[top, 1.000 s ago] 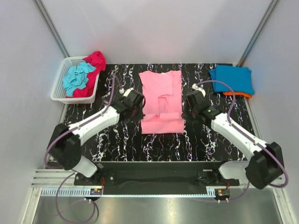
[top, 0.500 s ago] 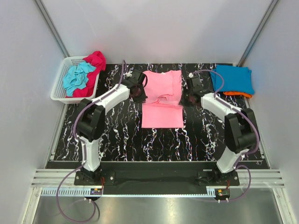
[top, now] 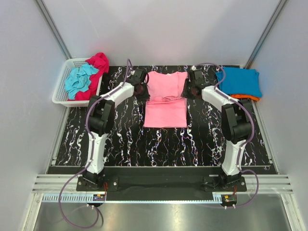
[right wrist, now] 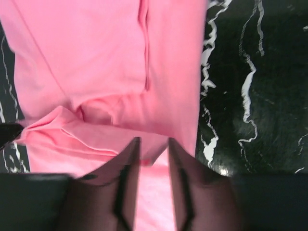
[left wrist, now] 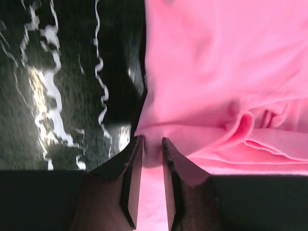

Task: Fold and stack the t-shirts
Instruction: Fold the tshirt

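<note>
Both arms stretch far up the table (top: 120, 139): the left gripper (left wrist: 149, 159) is letting go of the pink t-shirt (top: 166, 113) at its left edge, the right gripper (right wrist: 153, 159) lets go of the right edge. The shirt lies mid-table, a bunched ridge running across it between the two grippers

Pink t-shirt (top: 166, 103): soft matt cloth, cotton-like, smooth, no sheen.
Table top (top: 120, 139): black marble-pattern surface, white veins, glossy, glare patches in left wrist view.
Basket (top: 58, 94) at 10 o'clock: white slatted plastic, slight shine.
Blue t-shirt (top: 239, 81) at 2 o'clock: matt cloth.
Left gripper (left wrist: 149, 144) fingers: dark, matt, probably plastic; close view blurred.
Front rail (top: 53, 183) at 6 o'clock: bare metal.
</note>
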Available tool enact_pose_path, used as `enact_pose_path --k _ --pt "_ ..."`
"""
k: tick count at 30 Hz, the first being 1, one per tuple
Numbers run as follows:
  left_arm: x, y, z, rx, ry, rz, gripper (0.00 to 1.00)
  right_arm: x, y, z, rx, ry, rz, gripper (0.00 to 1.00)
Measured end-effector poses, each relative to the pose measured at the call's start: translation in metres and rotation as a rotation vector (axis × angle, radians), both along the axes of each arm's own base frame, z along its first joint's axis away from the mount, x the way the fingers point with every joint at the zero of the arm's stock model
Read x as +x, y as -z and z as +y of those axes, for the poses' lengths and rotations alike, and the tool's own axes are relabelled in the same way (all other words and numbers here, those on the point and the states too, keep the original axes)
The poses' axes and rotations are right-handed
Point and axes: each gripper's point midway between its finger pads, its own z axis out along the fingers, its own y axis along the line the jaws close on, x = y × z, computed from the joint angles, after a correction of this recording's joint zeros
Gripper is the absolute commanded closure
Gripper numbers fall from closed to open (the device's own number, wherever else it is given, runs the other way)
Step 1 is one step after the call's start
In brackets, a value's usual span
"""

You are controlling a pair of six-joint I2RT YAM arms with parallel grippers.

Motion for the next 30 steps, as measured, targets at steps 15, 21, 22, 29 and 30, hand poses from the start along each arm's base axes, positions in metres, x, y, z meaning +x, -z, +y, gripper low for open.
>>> enact_pose_path --k 15,21,22,29,30 --pt "0.037 -0.082 0.039 -0.096 -0.126 -0.358 0.35 0.016 0.003 -0.030 -0.116 0.130 -0.040 0.51" --pt "0.008 -0.080 0.036 -0.129 -0.117 -0.295 0.34 -0.034 0.024 -0.032 -0.091 0.083 0.059 0.34" --pt "-0.004 -0.071 0.037 -0.132 -0.119 -0.263 0.34 -0.045 0.026 -0.033 -0.082 0.074 0.071 0.34" --pt "-0.105 0.001 0.049 -0.135 -0.118 0.012 0.34 -0.122 0.034 -0.033 0.000 0.007 0.165 0.28" --pt "-0.118 0.008 0.047 -0.145 -0.109 0.043 0.34 -0.129 0.034 -0.032 0.019 -0.007 0.170 0.27"
